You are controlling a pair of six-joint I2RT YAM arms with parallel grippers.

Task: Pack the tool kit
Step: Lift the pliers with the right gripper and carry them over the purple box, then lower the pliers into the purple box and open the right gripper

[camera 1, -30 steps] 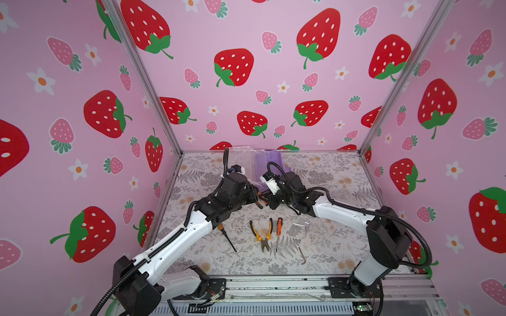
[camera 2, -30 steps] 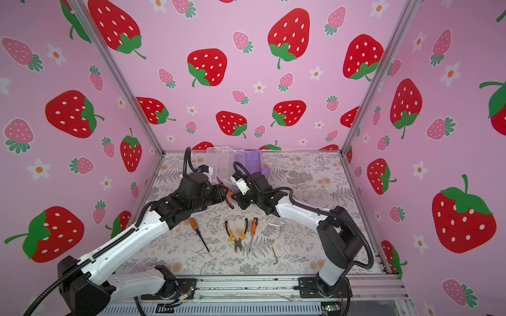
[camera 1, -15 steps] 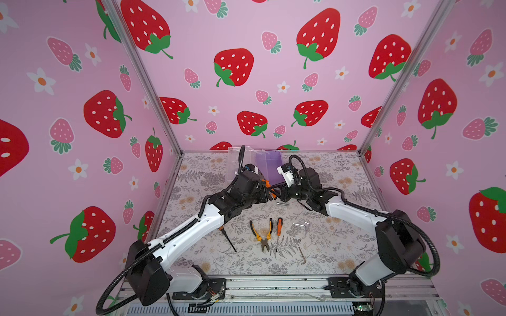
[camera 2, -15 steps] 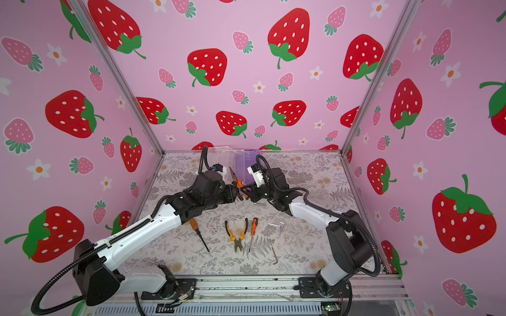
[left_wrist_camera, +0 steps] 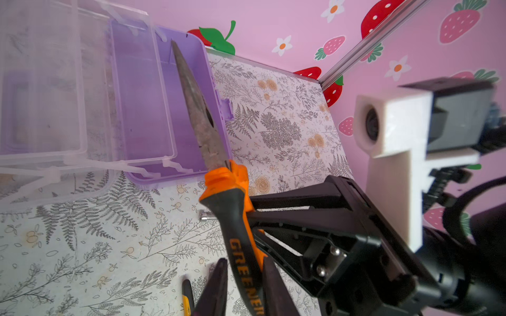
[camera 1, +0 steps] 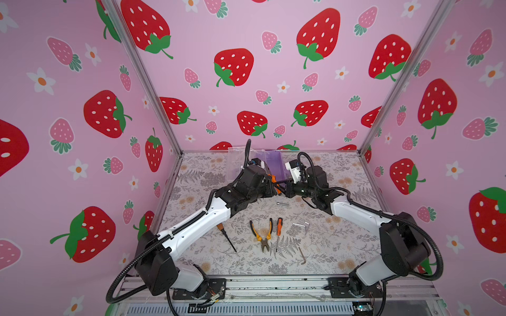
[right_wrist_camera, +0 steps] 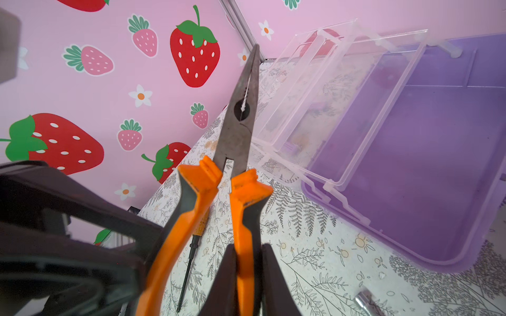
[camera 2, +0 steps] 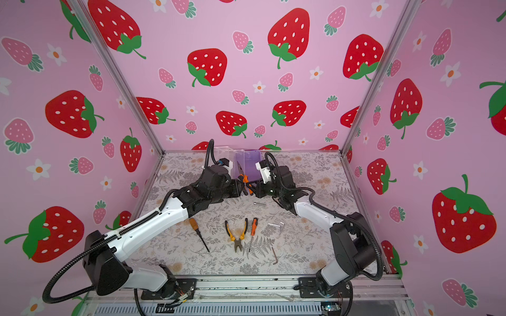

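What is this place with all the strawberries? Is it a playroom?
Probably a robot practice booth, not a playroom. Two robot arms mounted on a metal rail share a grip on pliers, more tools lie on the flowery table, and strawberry walls close in three sides.

Desk (camera 1: 336,247): grey fern-and-flower print.
Walls (camera 1: 276,30): pink, strawberries and daisies, around desk on three sides.
Posts (camera 1: 149,90): aluminium, at desk's back corners.
Rail (camera 1: 273,286): metal, along desk's front.
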